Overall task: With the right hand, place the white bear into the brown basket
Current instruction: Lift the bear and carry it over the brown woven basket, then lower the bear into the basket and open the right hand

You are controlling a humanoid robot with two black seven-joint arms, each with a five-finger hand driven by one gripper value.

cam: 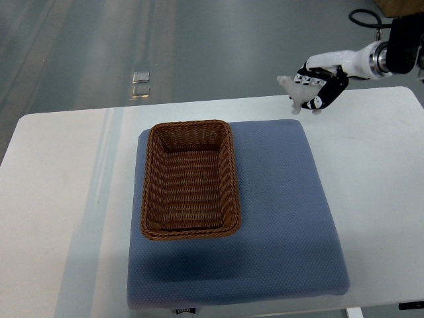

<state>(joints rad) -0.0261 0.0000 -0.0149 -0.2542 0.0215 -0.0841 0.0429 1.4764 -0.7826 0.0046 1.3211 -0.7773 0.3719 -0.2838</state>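
We see the brown basket (190, 179) lying on the blue mat (278, 218), long axis running away from us; our right hand (314, 88) hovers above the table's (59, 199) far edge, fingers closed, holding a white bear figure.

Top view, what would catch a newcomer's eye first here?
The empty brown woven wicker basket stands out, sitting on the left part of a blue padded mat on the white table. At upper right, the robot's white-and-black right hand hovers closed over the table's far edge. A white bear is visible in its grip.
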